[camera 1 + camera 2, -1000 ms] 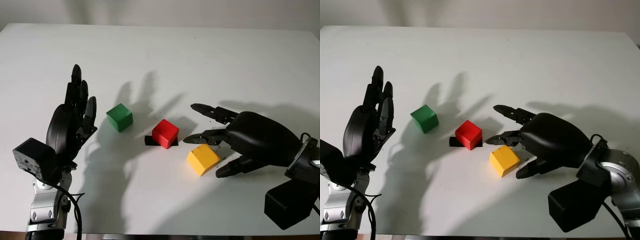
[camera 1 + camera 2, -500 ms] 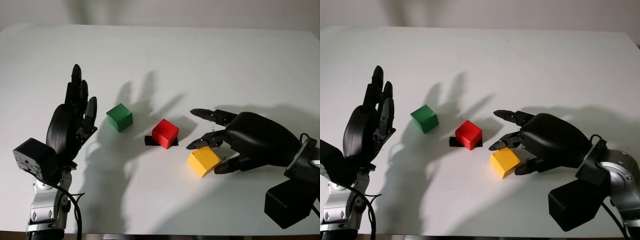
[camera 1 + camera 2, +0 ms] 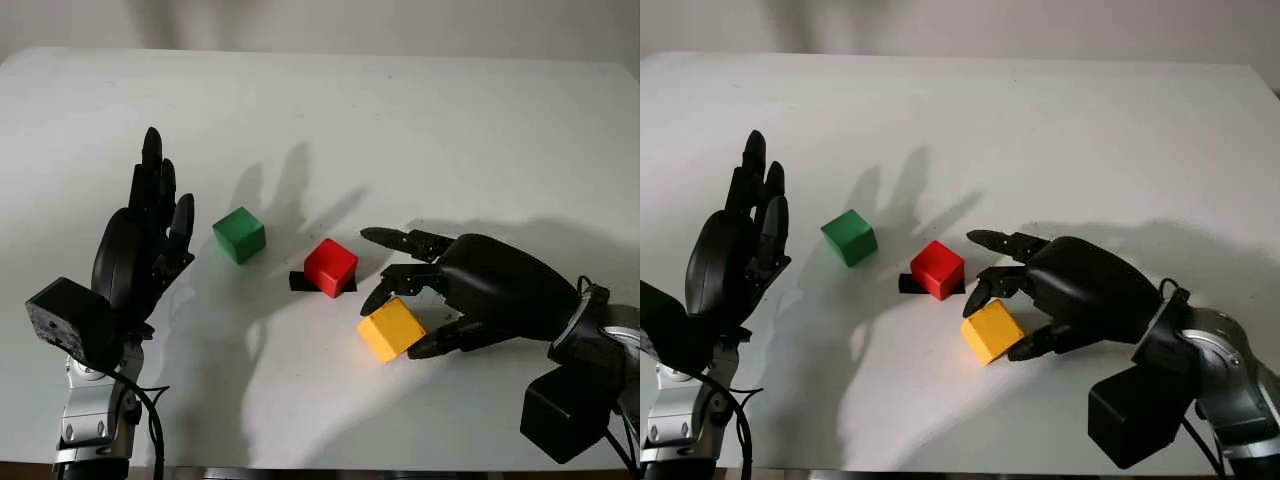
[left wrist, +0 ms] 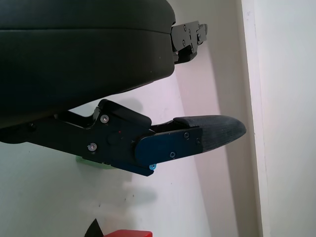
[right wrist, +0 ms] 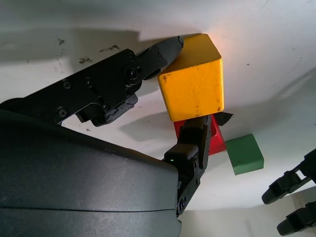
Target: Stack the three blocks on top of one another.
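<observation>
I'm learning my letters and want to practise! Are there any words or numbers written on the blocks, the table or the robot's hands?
None: no words, numbers or signs can be read.
The yellow wooden cube, held in the right hand's fingers, is plain.
The red wooden cube and green wooden cube are plain too.
The white table and the open left hand, beside the green cube, carry no label.
</observation>
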`<state>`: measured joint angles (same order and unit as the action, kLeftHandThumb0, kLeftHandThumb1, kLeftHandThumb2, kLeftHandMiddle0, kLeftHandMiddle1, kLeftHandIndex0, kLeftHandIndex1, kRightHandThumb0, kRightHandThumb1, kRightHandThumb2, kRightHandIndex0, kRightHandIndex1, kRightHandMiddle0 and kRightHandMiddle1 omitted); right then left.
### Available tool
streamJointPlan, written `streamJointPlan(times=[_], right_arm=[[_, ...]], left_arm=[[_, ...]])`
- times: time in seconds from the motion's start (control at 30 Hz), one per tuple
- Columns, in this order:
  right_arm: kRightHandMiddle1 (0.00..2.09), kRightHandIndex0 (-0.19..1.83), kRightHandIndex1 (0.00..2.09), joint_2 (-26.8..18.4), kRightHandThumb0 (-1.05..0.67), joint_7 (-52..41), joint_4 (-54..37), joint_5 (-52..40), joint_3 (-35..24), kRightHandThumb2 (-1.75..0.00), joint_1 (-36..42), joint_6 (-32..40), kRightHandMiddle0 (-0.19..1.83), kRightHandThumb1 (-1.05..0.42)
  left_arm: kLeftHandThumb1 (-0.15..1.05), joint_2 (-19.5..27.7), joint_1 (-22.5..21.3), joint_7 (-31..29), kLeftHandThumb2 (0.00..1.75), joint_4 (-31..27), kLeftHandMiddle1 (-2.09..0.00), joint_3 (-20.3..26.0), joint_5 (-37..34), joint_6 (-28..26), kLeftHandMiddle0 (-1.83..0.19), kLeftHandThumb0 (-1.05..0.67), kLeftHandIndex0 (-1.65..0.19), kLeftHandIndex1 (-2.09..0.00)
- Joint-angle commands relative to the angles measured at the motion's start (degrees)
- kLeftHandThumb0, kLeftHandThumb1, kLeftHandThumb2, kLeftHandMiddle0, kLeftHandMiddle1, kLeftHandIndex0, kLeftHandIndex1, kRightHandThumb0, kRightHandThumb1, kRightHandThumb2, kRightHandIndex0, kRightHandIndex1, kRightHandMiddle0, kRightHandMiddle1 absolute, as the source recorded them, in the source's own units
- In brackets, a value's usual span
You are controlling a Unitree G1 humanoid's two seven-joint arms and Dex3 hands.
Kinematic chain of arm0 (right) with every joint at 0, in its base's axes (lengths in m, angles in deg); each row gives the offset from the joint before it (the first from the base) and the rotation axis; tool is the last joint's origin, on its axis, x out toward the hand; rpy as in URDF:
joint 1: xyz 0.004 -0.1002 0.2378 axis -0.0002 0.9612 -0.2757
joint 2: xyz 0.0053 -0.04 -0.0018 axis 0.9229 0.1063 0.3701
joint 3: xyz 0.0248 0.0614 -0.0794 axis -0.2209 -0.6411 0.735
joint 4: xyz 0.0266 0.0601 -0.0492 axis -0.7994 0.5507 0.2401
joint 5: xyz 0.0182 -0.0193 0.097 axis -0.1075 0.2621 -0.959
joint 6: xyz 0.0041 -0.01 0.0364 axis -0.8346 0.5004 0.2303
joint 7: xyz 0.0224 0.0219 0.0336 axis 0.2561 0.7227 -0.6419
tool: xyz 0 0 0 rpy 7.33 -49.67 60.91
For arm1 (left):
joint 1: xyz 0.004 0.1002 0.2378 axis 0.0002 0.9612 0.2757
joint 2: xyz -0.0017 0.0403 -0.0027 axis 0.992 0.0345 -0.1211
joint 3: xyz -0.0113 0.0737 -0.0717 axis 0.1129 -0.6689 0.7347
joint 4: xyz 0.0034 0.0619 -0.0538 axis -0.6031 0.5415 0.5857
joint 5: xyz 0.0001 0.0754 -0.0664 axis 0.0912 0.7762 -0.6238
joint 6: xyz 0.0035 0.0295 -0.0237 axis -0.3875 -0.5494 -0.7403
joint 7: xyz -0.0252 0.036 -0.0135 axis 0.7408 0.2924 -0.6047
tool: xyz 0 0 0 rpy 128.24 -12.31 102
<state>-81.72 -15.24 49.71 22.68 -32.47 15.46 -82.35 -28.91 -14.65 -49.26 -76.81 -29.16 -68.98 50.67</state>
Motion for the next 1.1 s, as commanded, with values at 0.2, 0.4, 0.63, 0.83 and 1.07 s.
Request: streamJointPlan(times=[0.2,0.4,0.63,0.83,1.07], right_arm=[[1.19,0.2,0.05,-2.67,-0.29,-8.58,1.08,-13.85,-3.03,-0.06,-8.17,7.68,0.45,-0.87],[1.36,0.24,0.07,-3.16,-0.26,-16.45,1.54,-26.62,-6.36,-0.05,-18.45,18.75,0.4,-0.86],[1.23,0.35,0.1,-1.11,-0.3,-23.12,13.78,-30.21,-4.65,-0.05,-36.8,20.58,0.54,-0.86],[0.83,0.42,0.09,2.35,-0.31,-28.26,24.23,-26.51,0.56,-0.05,-48.71,20.99,0.81,-0.8],[1.22,0.35,0.04,8.9,-0.37,-31.13,33.38,-21.75,6.38,-0.06,-52.29,22.11,0.61,-0.84]], left_arm=[[1.05,0.29,-0.38,0.24,0.54,-0.91,0.0,0.27,-0.33,-0.43,0.19,-0.76,0.19,0.0],[1.05,0.5,-0.67,-0.07,0.54,-0.71,0.0,0.25,-0.49,-0.51,0.19,-0.75,0.19,0.0],[1.05,0.46,-0.51,0.32,0.55,-1.3,0.0,0.08,-0.08,-0.93,0.19,-0.75,0.19,0.0],[1.05,0.25,-0.43,0.61,0.54,-1.44,0.0,-0.01,-0.01,-0.57,0.19,-0.75,0.19,0.0],[1.05,0.14,-0.22,1.13,0.56,-2.26,0.0,-0.07,-0.03,-1.09,0.19,-0.75,0.19,0.0]])
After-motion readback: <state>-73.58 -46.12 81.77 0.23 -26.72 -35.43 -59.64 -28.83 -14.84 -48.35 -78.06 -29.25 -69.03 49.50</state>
